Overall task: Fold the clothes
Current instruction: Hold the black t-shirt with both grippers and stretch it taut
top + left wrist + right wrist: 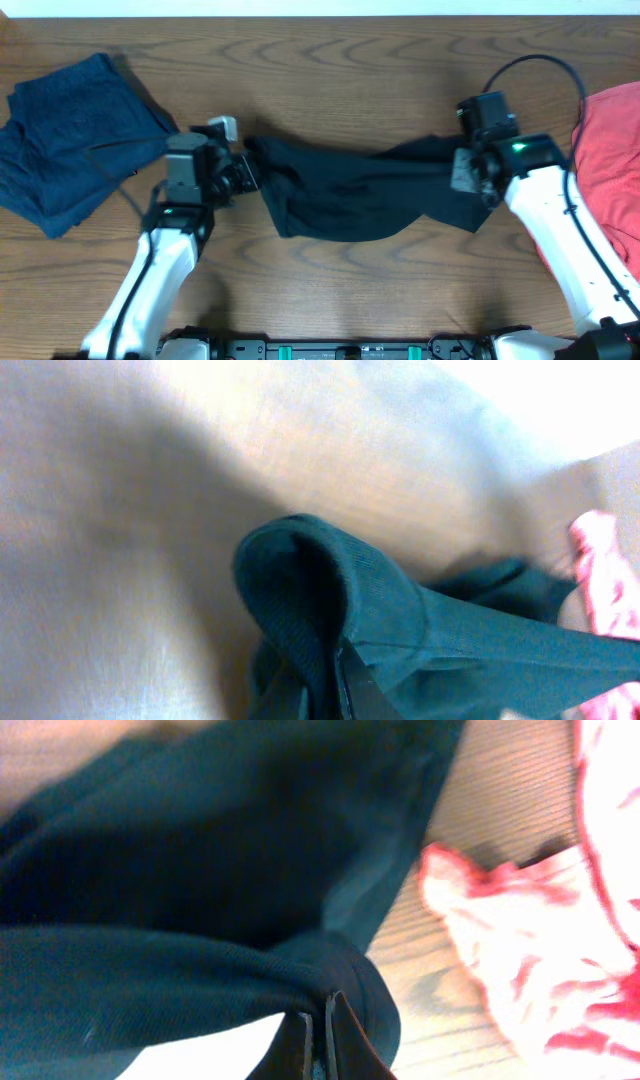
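The black shirt (350, 190) hangs stretched between my two grippers over the middle of the table. My left gripper (246, 172) is shut on its left end; the left wrist view shows the fingers (335, 680) pinching a rolled fabric edge (300, 575). My right gripper (470, 175) is shut on its right end; the right wrist view shows the fingers (320, 1030) closed on a fold of the black shirt (200, 870). The navy blue garment (70, 130) lies folded at the far left. The coral-red garment (610, 160) lies at the right edge and also shows in the right wrist view (540, 940).
The wooden table (340, 70) shows bare along the back and in front of the shirt. The right arm's black cable (530, 65) loops above the gripper. The arm bases sit at the front edge.
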### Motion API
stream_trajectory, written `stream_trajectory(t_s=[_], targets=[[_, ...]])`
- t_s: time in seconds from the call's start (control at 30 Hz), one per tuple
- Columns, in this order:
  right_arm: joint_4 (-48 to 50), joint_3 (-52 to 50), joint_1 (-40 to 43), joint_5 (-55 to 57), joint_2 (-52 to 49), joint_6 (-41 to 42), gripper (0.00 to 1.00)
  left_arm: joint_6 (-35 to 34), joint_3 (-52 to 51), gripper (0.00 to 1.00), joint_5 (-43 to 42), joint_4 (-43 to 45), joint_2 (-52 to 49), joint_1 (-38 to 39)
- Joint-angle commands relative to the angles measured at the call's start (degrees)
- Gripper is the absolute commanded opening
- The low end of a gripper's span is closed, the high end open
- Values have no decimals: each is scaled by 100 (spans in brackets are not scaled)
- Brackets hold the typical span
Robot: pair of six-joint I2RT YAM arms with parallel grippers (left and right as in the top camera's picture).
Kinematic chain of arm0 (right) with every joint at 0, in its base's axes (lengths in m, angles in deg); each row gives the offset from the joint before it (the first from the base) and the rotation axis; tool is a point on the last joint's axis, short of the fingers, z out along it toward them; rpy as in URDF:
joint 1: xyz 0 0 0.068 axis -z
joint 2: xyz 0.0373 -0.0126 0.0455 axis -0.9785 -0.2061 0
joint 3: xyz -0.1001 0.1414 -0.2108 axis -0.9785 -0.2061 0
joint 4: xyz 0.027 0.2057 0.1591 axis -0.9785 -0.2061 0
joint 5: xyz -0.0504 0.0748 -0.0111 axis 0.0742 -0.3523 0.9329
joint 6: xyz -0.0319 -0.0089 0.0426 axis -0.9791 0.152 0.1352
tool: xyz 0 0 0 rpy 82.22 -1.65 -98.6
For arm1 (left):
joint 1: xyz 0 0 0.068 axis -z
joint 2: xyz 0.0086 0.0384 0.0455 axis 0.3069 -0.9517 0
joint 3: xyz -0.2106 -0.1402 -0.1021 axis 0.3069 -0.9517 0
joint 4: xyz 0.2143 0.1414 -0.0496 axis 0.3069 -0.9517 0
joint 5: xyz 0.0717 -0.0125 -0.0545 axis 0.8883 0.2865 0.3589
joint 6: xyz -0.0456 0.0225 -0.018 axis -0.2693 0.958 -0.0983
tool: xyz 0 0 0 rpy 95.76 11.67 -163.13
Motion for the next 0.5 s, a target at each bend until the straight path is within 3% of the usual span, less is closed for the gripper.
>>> stream_trajectory(t_s=[0.0,0.2,0.47], targets=[[31,678,470,125,87,-625,1,52,474,6,50,-114,599,-210],[-470,1921,970,120,96,-855,1,55,1222,6,-7,-678,1056,-378],[-1300,3126,1600,-7,223,-885,1,74,2411,6,-1058,-1860,1152,-739]])
